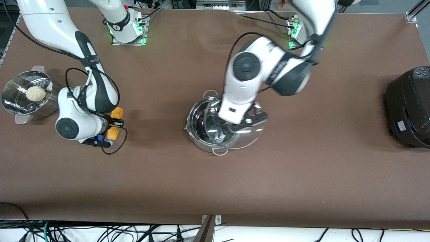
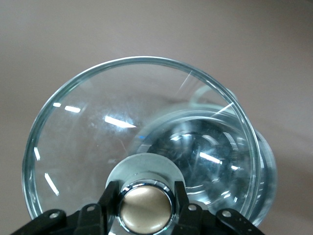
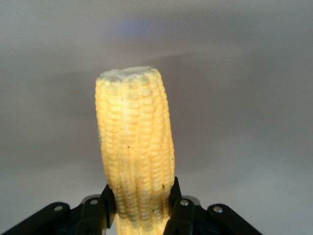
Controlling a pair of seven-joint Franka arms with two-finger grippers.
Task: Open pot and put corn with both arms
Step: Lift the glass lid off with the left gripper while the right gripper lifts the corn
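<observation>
Here the nearest of the task's things was the steel pot (image 1: 208, 129), mid-table, with the left gripper (image 1: 242, 123) over it, fingers pinched on the tan knob (image 2: 145, 209) of the glass lid (image 1: 247, 136). The lid hung raised and slid off toward the left arm's end of the table, which I judge was meant to clear the pot's mouth while the other arm brought the food. Slightly farther from the front camera, toward the right arm's end, the right gripper (image 1: 115, 126) was clamped across the corn cob (image 1: 116, 127), held well above the brown table (image 1: 215, 188), well apart from the pot. Farther along that end stood a steamer pot (image 1: 20, 102) with a pale bun (image 1: 35, 93) on its perforated insert, and at the opposite end a black cooker (image 1: 410, 107). The left wrist view showed the knob seated squarely between the fingers (image 2: 107, 198), with the pot's interior visible through the glass; the front view hid that grip under the arm. The right wrist view showed the fingers (image 3: 177, 198) gripping the cob partway along its length, the cut end free.
</observation>
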